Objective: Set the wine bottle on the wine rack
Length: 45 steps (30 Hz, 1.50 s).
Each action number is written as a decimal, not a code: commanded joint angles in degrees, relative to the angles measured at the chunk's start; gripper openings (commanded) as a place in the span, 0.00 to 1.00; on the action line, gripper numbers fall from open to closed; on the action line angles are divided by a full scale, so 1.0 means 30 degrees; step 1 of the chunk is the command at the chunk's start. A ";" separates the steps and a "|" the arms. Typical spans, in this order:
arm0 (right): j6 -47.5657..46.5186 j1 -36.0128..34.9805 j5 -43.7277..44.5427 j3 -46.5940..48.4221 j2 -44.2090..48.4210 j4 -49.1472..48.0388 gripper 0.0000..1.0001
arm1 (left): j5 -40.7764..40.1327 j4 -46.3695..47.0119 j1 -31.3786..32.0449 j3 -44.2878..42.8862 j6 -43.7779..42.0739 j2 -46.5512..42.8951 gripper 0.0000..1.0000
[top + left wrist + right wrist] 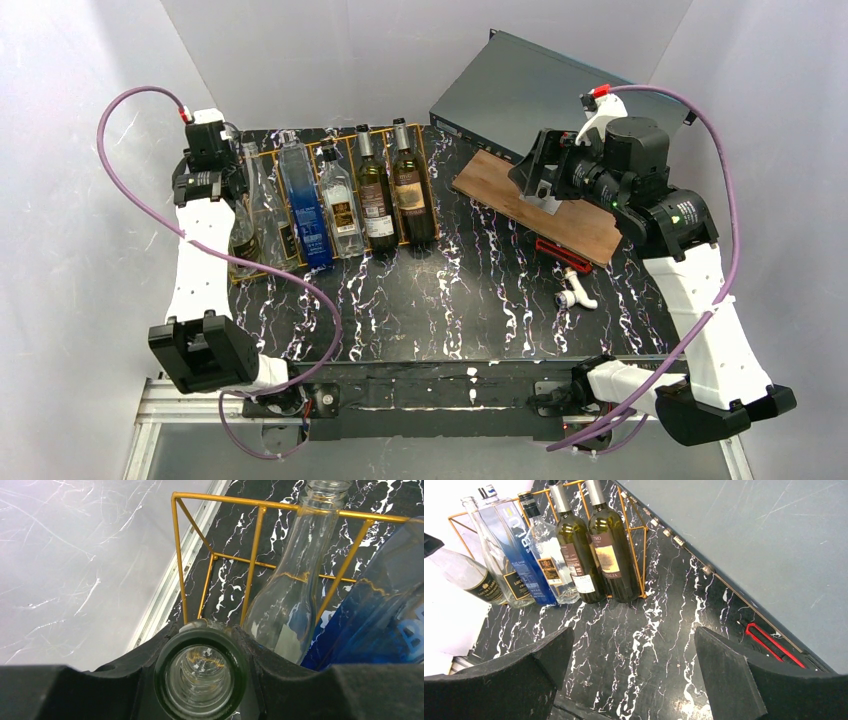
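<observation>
Left gripper (213, 188) clamps the wine bottle (200, 679) by its neck, wine rack (176, 555) just ahead. Right gripper (634, 642) gapes wide above black marbled table (669, 610); white walls (70, 80) surround.

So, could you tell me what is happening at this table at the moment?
The left gripper is shut on the neck of a clear wine bottle and holds it tilted at the left end of the wine rack, by an empty bay. Whether the bottle rests on the wire yet cannot be told. Five other bottles already lie in the rack. The right gripper hangs open and empty near the wooden board.
</observation>
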<state>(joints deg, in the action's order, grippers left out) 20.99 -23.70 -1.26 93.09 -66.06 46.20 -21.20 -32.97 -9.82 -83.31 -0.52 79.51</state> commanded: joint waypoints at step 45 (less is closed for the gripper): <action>-0.0324 0.0026 -0.0255 -0.0035 -0.0362 -0.1332 1.00 | -0.0025 0.2657 -0.0843 -0.3724 0.0724 0.6787 0.16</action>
<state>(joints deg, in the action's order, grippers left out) 20.81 -23.70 -1.69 92.84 -67.97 44.91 -23.55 -25.93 -12.99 -91.19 0.46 100.04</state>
